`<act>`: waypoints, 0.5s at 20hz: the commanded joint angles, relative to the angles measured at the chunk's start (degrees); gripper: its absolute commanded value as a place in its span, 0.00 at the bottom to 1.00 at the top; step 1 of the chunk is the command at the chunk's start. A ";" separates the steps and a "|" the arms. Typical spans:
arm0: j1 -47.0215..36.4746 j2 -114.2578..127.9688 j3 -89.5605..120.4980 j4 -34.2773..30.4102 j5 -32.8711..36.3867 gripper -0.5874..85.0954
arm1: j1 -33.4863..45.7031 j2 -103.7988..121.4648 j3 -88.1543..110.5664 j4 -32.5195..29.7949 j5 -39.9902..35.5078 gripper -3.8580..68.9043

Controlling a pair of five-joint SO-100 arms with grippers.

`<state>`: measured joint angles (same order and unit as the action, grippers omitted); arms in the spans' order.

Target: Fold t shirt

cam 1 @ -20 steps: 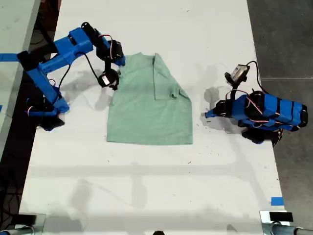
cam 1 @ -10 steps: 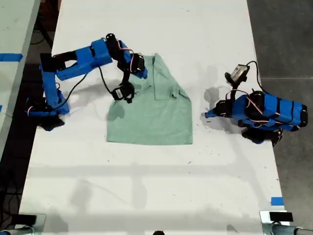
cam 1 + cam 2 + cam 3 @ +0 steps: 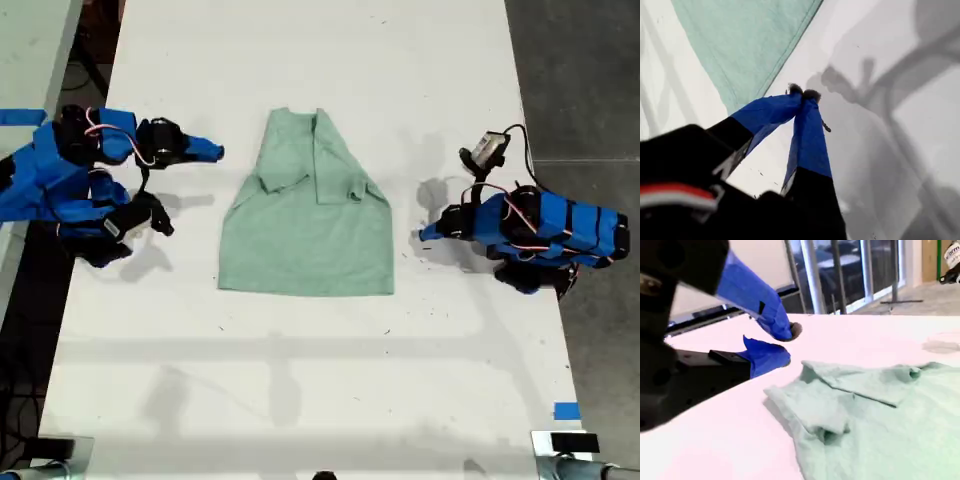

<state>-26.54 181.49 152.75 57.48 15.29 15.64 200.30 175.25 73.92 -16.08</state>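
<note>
With both sleeves folded inward: t shirt (image 3: 305, 225) flat mid-table (image 3: 300, 400). My first gripper (image 3: 803, 93) pinched together, empty, parked beside hem; my second gripper (image 3: 782, 345) parted, empty, clear for next fold.

A plain pale mint-green t shirt (image 3: 305, 215), without print, lies on a white table (image 3: 300, 380). Both arms are bright blue with black parts; my first gripper (image 3: 802, 93) and my second gripper (image 3: 782, 342) have blue fingers.
</note>
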 commanded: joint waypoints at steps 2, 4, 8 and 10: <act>2.72 24.08 22.32 -1.93 -0.79 0.01 | -0.18 0.70 3.08 -1.93 -0.97 0.06; 2.20 25.14 29.00 -5.63 5.01 0.02 | -0.18 0.70 3.08 -1.76 -0.44 0.06; 0.88 25.14 27.51 -1.93 4.66 0.01 | -0.44 0.70 3.08 -1.14 1.05 0.06; 0.70 25.14 27.51 -1.23 3.87 0.01 | -0.62 0.70 2.90 -0.97 1.14 0.06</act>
<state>-24.43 206.19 180.70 55.90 20.65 15.64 200.30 175.25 73.92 -16.00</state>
